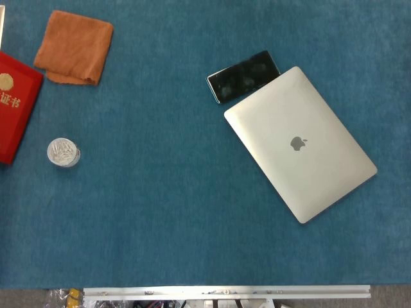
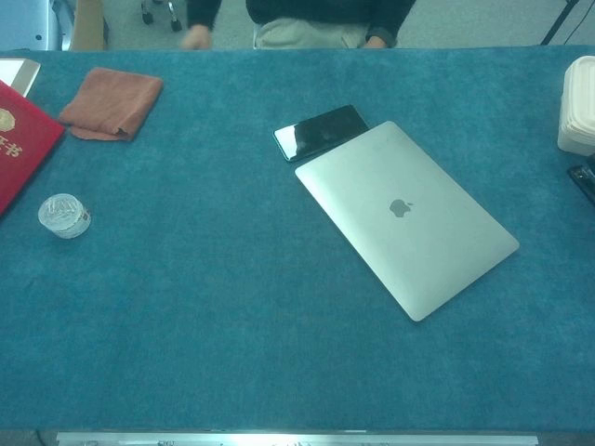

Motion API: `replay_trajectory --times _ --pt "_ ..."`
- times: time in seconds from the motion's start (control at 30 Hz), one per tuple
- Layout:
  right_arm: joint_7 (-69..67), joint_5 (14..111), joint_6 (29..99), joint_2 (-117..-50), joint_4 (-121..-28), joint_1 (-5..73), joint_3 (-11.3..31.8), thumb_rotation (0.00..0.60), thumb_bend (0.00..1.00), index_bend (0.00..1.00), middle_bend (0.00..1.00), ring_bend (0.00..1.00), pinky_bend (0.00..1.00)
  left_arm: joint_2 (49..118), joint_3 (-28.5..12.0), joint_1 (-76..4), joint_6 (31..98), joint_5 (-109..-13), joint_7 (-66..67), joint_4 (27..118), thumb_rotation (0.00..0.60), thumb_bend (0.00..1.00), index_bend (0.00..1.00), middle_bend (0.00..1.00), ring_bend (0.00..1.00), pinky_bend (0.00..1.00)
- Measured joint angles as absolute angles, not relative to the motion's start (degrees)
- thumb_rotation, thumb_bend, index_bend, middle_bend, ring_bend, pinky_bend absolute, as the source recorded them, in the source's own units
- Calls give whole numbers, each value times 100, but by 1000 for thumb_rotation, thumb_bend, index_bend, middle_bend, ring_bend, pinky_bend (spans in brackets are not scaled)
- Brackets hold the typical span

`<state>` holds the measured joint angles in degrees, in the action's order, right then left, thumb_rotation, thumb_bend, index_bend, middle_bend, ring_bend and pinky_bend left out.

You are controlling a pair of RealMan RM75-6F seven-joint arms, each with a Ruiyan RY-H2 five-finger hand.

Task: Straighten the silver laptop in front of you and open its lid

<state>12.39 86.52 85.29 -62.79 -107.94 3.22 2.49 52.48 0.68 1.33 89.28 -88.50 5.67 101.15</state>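
Nowhere yet: neither hand shows in either view, and the silver laptop [image 1: 300, 144] lies skewed and closed.

With both hands out of frame, whether the fingers are apart or together cannot be told; nothing is being held within sight. The silver laptop rests flat on the blue table [image 1: 180, 212], right of centre, its lid down with the logo facing up, and its long edges run diagonally rather than square to the near table edge. A black phone [image 1: 243, 76] lies at its far corner, touching it or partly tucked under it; which, I cannot tell. Well apart on the left are an orange cloth [image 1: 74, 47], a red booklet [image 1: 14, 106] and a small clear round container [image 1: 63, 153]. By my reading the task has not begun: both the straightening and the opening of the lid are left.
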Motion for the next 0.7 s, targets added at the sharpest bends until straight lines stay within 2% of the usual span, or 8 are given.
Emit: replay_trajectory --times 0.7 --pt "1234 8689 8484 -6238 -10782 382 287 600 384 0 10 0 26 5247 74 125 8919 -8865 596 10144 600 170 0 0 0 1"
